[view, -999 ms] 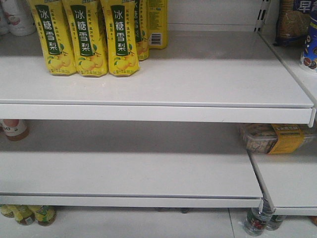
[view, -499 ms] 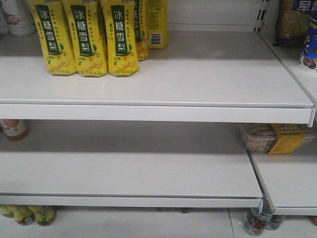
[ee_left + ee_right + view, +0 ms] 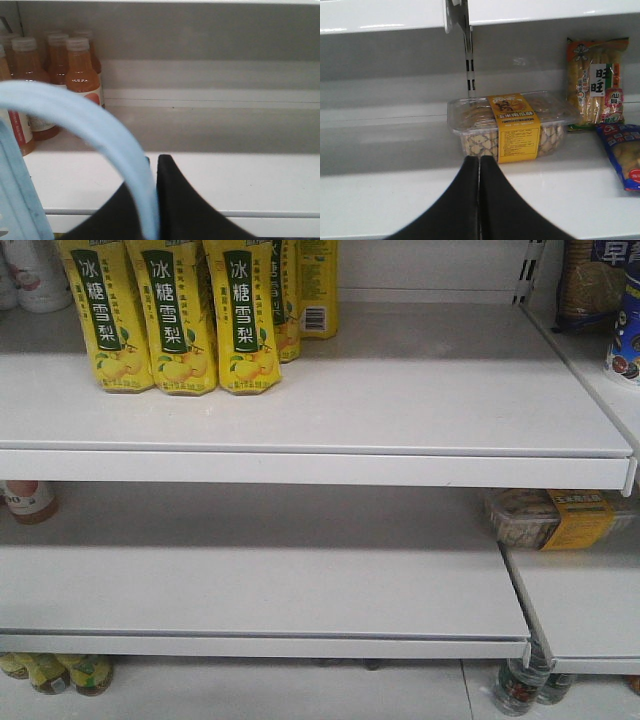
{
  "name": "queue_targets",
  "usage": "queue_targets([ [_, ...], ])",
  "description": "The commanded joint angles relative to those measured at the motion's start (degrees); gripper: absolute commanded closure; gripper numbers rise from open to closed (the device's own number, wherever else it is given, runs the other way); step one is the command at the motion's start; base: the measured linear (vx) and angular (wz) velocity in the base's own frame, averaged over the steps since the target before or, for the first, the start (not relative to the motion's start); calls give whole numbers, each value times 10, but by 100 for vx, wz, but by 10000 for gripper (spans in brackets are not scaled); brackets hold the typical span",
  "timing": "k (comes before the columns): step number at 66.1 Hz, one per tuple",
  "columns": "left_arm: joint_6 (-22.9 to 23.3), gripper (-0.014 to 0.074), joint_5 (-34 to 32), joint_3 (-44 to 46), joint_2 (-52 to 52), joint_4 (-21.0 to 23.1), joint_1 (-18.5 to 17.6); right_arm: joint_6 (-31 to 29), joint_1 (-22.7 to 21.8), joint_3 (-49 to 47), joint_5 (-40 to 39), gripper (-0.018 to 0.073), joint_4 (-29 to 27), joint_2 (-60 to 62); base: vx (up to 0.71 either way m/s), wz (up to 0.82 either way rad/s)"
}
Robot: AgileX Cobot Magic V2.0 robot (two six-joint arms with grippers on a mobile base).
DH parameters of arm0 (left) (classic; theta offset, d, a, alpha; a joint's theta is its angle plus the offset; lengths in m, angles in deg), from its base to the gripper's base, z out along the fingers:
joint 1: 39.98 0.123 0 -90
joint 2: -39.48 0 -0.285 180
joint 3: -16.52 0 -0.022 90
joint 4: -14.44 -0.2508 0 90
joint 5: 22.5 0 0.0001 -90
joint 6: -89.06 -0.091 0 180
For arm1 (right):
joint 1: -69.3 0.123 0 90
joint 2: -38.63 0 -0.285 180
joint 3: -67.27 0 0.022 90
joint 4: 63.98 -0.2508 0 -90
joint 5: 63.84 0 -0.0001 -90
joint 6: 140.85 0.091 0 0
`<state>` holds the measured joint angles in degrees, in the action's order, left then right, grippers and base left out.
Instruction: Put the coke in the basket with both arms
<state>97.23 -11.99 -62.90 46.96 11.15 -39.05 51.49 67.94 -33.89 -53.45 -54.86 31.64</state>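
Observation:
No coke bottle shows in any view. In the left wrist view my left gripper (image 3: 154, 165) is shut on the pale blue handle (image 3: 90, 117) of the basket, which arches up to the left. A strip of the basket's rim (image 3: 17, 200) hangs at the lower left. In the right wrist view my right gripper (image 3: 479, 162) is shut and empty, in front of a white shelf. Neither arm shows in the front view.
Yellow pear-drink cartons (image 3: 170, 315) stand on the top shelf (image 3: 400, 390). Orange drink bottles (image 3: 80, 70) stand at the left of the left wrist's shelf. A clear snack box with a yellow label (image 3: 512, 125) lies just beyond the right gripper, with snack bags (image 3: 595, 82) to its right.
The front view has barely shifted; nothing on the shelves has moved.

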Motion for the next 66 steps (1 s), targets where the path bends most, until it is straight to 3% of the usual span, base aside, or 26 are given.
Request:
queue_targets([
  [1, -27, 603, -82, 3, -12, -27, 1, -13, -3, -7, -52, 569, 18, 8, 0, 0],
  [28, -27, 603, -82, 3, -12, -27, 1, -118, -1, 6, -40, 569, -32, 8, 0, 0],
  [66, -27, 603, -82, 3, -12, -27, 1, -101, -1, 7, -68, 569, -43, 8, 0, 0],
])
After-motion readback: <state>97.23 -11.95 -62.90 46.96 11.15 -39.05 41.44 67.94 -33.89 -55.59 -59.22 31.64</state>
